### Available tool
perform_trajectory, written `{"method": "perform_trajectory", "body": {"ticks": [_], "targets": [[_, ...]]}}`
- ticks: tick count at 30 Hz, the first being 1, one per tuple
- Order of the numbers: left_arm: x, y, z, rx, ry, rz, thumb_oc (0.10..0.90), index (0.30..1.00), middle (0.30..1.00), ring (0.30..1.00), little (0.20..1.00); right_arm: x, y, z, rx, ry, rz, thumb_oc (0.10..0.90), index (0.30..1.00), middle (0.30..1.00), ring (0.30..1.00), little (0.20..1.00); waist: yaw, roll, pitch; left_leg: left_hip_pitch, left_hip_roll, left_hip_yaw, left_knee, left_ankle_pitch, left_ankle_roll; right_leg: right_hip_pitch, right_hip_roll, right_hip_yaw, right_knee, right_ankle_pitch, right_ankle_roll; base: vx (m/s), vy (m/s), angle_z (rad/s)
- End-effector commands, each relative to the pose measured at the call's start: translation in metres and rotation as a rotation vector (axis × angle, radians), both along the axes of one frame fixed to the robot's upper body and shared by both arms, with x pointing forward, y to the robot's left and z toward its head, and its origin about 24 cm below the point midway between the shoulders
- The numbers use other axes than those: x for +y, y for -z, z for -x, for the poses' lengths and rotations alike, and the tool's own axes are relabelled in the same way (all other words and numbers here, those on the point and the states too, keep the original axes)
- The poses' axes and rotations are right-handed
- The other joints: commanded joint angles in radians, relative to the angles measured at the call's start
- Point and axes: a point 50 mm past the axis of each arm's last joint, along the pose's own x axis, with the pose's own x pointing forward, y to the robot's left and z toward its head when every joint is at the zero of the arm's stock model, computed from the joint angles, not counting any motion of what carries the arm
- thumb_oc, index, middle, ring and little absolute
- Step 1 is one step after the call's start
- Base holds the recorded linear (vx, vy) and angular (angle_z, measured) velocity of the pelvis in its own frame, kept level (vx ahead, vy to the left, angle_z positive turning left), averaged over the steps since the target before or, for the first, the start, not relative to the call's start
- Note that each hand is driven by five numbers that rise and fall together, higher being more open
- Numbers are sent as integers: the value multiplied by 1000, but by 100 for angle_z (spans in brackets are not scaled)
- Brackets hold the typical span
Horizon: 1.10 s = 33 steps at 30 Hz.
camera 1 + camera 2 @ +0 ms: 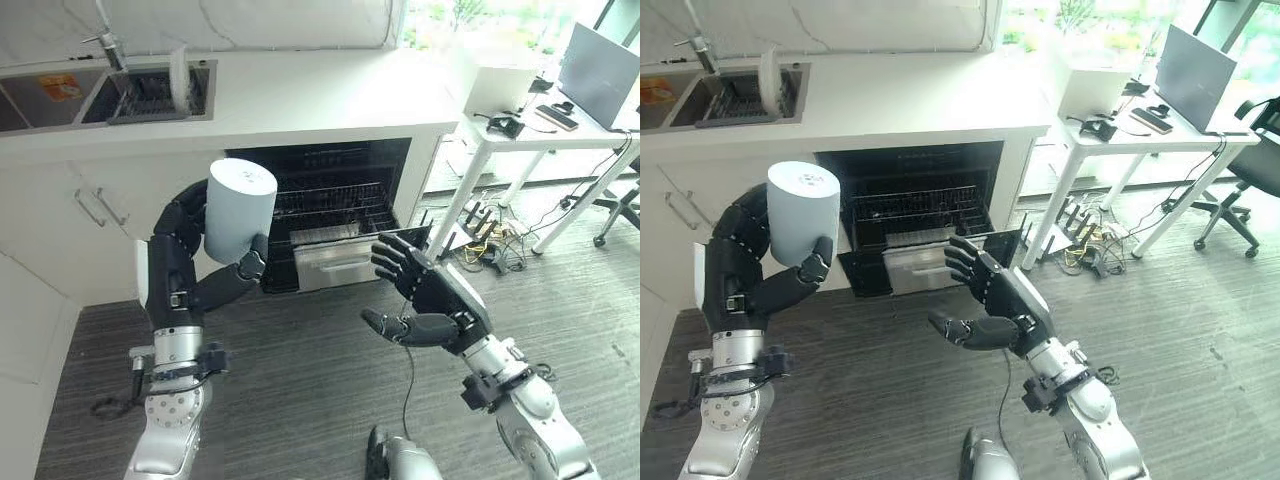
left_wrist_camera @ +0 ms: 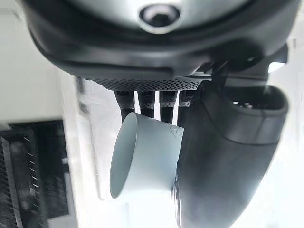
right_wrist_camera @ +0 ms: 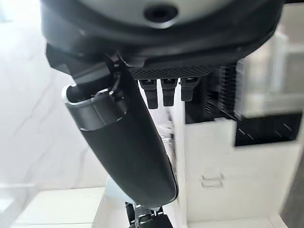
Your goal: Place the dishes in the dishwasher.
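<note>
Left eye view: pale blue cup (image 1: pixel 240 207) held upside down, flat base up, long axis near upright with the top tipped slightly toward 1 o'clock. Gripped by the left hand (image 1: pixel 215 265), fingers wrapped round the far side, thumb pressed on the near wall low down. Sat at 9 o'clock from the open dishwasher (image 1: pixel 330 205), whose wire rack (image 1: pixel 330 208) lay pulled out over the dropped door. Clearly the nearer hand to the cup; the right hand (image 1: pixel 425 300) hung well apart at 4 o'clock from it, fingers spread and straight, grasping nothing. Judged: the coming move turned on swinging the cup toward 3 o'clock and down into that rack.

Right eye view: same layout. Cup (image 1: pixel 802 212) smooth, matt, plain cylinder, likely plastic or ceramic. Rack of thin dark wire, door face brushed metal. Sink (image 1: pixel 735 95) up at 11 o'clock on the white counter (image 1: pixel 920 95), with a white plate (image 1: pixel 768 72) stood on edge in it. Floor of dark wood-grain planks.

Left wrist view: open mouth of the cup (image 2: pixel 142 159) seen past the fingers (image 2: pixel 146 100), thin rim, hollow inside, thumb clamped against its side.

Right wrist view: right hand's fingers (image 3: pixel 164 92) straight, nothing between them and the thumb.
</note>
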Motion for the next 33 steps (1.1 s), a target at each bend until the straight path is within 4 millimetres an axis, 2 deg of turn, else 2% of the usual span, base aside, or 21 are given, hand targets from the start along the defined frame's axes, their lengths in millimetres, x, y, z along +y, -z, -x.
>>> {"method": "perform_trajectory", "body": {"ticks": [1,2,3,4,5,6,7,9,10,12,13,15,17,19,21,28,33], "targets": [[-2,-43,7,-241,54,-19,400,300,300,300,300,-13,-28,6,-174,15,-56,800,900,900,900,900,-41,19,-108,-78,30,13,42,159,41,21,-69,75,-146,91,153,186,-271,-4],[-2,-43,7,-241,54,-19,400,300,300,300,300,-13,-28,6,-174,15,-56,800,900,900,900,900,-41,19,-108,-78,30,13,42,159,41,21,-69,75,-146,91,153,260,-348,-29],[-2,-40,12,-246,63,7,400,300,300,300,300,-17,-26,10,-165,12,-47,800,900,900,900,900,-35,6,-100,-74,24,12,42,258,35,62,-39,89,-146,53,117,386,-581,-38],[-1,-37,18,-256,83,35,400,300,300,300,300,-19,-21,12,-155,9,-38,800,900,900,900,900,-27,-20,-83,-122,-9,33,152,309,40,88,-38,106,-146,38,86,414,-679,-4],[-2,-36,20,-271,115,50,400,300,300,300,300,-20,-19,13,-150,15,-34,800,900,900,900,900,-24,-22,-71,-200,-6,55,250,306,46,103,-34,95,-146,32,75,157,-347,14],[-2,-36,20,-271,116,50,400,300,300,300,300,-20,-19,13,-150,16,-34,800,900,900,900,900,-25,-21,-72,-204,-5,54,256,304,46,102,-34,94,-146,32,75,76,-172,-17],[-5,-37,21,-289,141,52,400,300,300,300,300,-20,-18,12,-146,18,-32,800,900,900,900,900,-16,-25,-59,-243,-29,74,253,279,64,113,-37,89,-146,29,77,100,-75,-45],[-8,-37,22,-303,154,51,400,300,300,300,300,-17,-16,10,-140,11,-38,800,900,900,900,900,-6,-16,-51,-242,-47,95,170,240,81,123,-32,85,-146,14,89,164,-20,-30],[-6,-38,23,-309,153,58,400,300,300,300,300,-15,-15,8,-139,8,-36,800,900,900,900,900,-2,-6,-50,-225,-42,114,62,244,80,127,-25,81,-146,4,96,158,95,-24],[-5,-38,22,-308,149,71,400,300,300,300,300,-12,-14,7,-138,-1,-29,800,900,900,900,900,-2,26,-43,-284,6,118,42,216,64,140,5,74,-146,-10,101,118,140,-31],[-6,-38,20,-306,145,75,400,300,300,300,300,-11,-13,8,-137,-3,-23,800,900,900,900,900,0,41,-41,-345,43,104,42,206,49,151,16,69,-146,-21,106,115,150,22],[-7,-38,19,-307,147,77,400,300,300,300,300,-14,-14,10,-138,4,-14,800,900,900,900,900,1,61,-42,-421,109,80,42,261,9,172,27,50,-146,-40,103,144,167,63],[-6,-35,21,-313,148,85,400,300,300,300,300,-18,-14,11,-141,12,-7,800,900,900,900,900,7,72,-35,-469,149,98,42,305,-13,194,26,19,-146,-56,97,191,252,39],[1,-32,22,-317,122,104,400,300,300,300,300,-23,-10,15,-133,4,2,800,900,900,900,900,10,61,-36,-443,138,119,42,238,3,230,-10,-6,-146,-70,113,275,381,12],[1,-34,20,-312,118,96,400,300,300,300,300,-24,-10,16,-121,9,-13,800,900,900,900,900,15,53,-49,-428,120,115,42,215,15,248,-27,-11,-146,-73,124,206,248,-9],[-3,-40,13,-311,129,86,400,300,300,300,300,-19,-12,14,-114,46,-30,800,900,900,900,900,41,28,-82,-419,75,103,42,176,47,273,-78,-28,-146,-63,160,187,221,6],[-2,-43,14,-308,142,76,400,300,300,300,300,-17,-16,11,-114,71,-42,800,900,900,900,900,77,-1,-83,-407,28,82,42,151,88,302,-116,-40,-146,-51,191,184,248,26]]}}
